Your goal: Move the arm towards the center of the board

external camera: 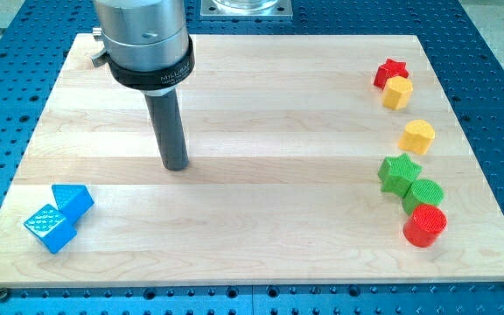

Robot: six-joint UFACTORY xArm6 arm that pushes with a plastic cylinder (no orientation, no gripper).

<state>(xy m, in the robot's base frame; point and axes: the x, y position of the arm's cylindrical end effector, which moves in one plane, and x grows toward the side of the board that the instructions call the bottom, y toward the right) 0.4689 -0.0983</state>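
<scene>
My tip (177,165) rests on the wooden board (252,96), left of the board's middle, with no block near it. Two blue blocks lie at the view's lower left: a blue triangular block (73,200) and a blue cube (49,228), touching each other. At the view's right stand a red star (390,72), a yellow block (397,93) touching it, a yellow heart-like block (417,136), a green star (399,172), a green cylinder (423,194) and a red cylinder (425,225).
The board lies on a blue perforated table (497,70). The arm's silver body (143,35) hangs over the board's upper left. A metal base plate (247,7) shows at the view's top.
</scene>
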